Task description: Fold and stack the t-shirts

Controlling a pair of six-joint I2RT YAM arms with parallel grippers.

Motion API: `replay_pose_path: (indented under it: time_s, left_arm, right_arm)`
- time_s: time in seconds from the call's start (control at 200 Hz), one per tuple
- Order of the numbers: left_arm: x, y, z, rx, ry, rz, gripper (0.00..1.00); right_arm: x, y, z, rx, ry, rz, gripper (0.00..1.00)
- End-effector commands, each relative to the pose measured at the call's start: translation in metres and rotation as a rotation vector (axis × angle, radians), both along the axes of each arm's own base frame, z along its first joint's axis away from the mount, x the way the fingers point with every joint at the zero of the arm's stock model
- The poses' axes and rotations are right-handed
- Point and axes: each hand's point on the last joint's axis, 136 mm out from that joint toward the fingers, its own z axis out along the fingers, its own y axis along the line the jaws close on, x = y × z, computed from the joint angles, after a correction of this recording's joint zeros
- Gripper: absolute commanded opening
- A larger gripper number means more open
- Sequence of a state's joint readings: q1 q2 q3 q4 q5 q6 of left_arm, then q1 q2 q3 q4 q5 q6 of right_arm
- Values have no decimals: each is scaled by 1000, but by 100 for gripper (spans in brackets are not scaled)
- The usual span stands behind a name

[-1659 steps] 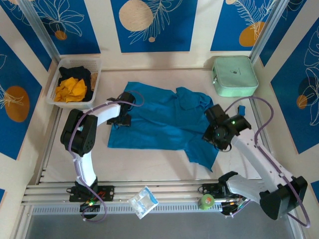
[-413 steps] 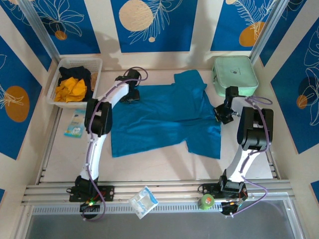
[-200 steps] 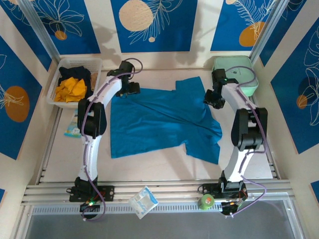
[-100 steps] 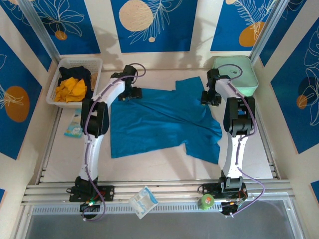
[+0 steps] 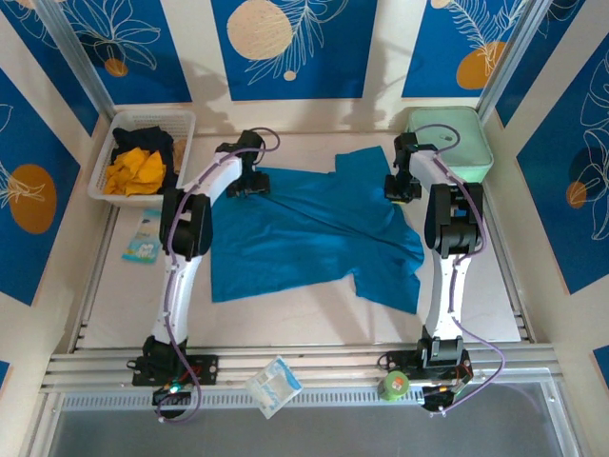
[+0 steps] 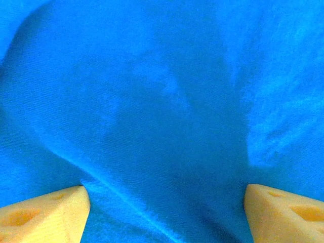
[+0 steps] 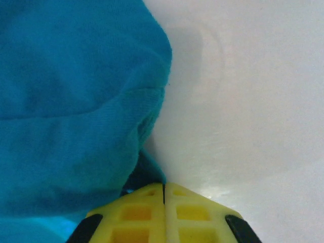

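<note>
Teal t-shirt (image 5: 304,233) flat on tabletop (image 5: 285,314). Left fingers (image 6: 50,212) released, straddling cloth for pinch. Right fingers (image 7: 136,212) clenched at shirt edge; grasp unclear.

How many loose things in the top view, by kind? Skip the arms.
Teal shirt: 1
Yellow cloth bundle: 1
Black cloth bundle: 1
Basket: 1
Mint case: 1
Packets: 2
Green round thing: 1
Total: 8
</note>
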State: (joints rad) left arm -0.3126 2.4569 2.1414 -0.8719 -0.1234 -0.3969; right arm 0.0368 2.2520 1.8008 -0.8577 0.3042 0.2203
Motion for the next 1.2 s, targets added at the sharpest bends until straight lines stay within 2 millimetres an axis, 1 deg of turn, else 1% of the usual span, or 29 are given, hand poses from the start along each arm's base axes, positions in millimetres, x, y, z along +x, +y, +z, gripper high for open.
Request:
replay_pose_path:
  time_s: [0.0,0.085,0.155,0.265,0.365,0.43,0.525,0.6,0.675,0.715,0.795,0.845,0.911,0.981,1.041,1.101,1.151,1.196]
  left_arm:
    - [-8,8,-26,49,68,4,76]
    - [-9,9,-32,53,79,8,74]
    - [-11,10,-35,58,86,10,70]
    - [-13,13,-37,71,92,18,64]
    - [-15,16,-36,81,94,29,62]
    - [-17,16,-38,77,98,35,61]
    - [-19,13,-38,60,99,37,60]
    - [-20,10,-38,37,99,31,60]
    - [-19,6,-36,20,97,21,62]
    - [-20,6,-33,22,96,17,64]
    - [-22,8,-27,35,94,17,65]
    - [-24,8,-20,38,92,17,65]
    - [-26,6,-11,33,78,12,68]
    - [-26,0,3,16,53,1,72]
    - [-26,-7,16,2,29,-15,75]
    - [-25,-13,32,-8,2,-30,78]
    - [-24,-18,44,-13,-18,-42,80]
    - [-25,-22,55,-18,-36,-53,82]
  right_arm:
    - [-5,-4,-10,3,46,-32,0]
    - [-10,-9,-7,-1,44,-66,0]
    - [-17,-19,0,-46,37,-119,0]
    - [-36,-43,22,-151,8,-247,0]
    - [-56,-58,40,-220,-25,-368,0]
    - [-64,-61,47,-240,-44,-415,0]
    - [-68,-60,45,-232,-35,-444,0]
    - [-61,-54,40,-199,-30,-424,0]
    - [-53,-49,40,-180,-29,-391,15]
    - [-50,-48,46,-183,-32,-381,20]
    - [-47,-48,60,-193,-44,-373,28]
    - [-42,-44,71,-176,-75,-355,36]
    - [-32,-30,83,-122,-123,-301,42]
    - [-18,-9,93,-51,-162,-224,50]
    - [-4,6,95,9,-170,-171,52]
    - [9,14,90,39,-155,-138,51]
    - [20,17,83,45,-142,-119,48]
    - [30,19,76,49,-125,-102,40]
